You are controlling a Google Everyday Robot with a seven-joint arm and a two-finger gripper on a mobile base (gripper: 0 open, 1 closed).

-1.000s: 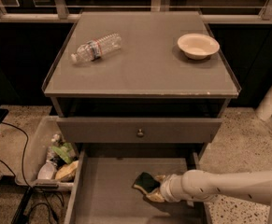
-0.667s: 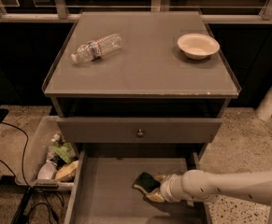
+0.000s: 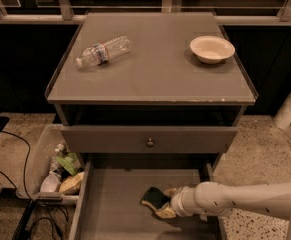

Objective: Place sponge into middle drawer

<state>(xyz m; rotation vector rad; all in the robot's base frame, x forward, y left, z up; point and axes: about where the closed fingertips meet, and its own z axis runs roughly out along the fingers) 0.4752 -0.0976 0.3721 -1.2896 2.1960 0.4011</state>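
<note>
The middle drawer [image 3: 117,206] is pulled out at the bottom of the camera view, a wide grey box with a flat floor. The sponge [image 3: 154,197], yellow with a dark green layer, is low inside it, right of centre, tilted just above the floor. My gripper [image 3: 165,203] reaches in from the right on a white arm [image 3: 235,200]. Its fingers sit on either side of the sponge and are opening. I cannot tell whether the sponge touches the floor.
Above the open drawer is a closed grey drawer front with a round knob [image 3: 149,142]. On the cabinet top lie a plastic bottle [image 3: 102,51] and a cream bowl [image 3: 212,49]. A bin of trash [image 3: 57,170] and cables stand left; a white post [image 3: 290,106] stands right.
</note>
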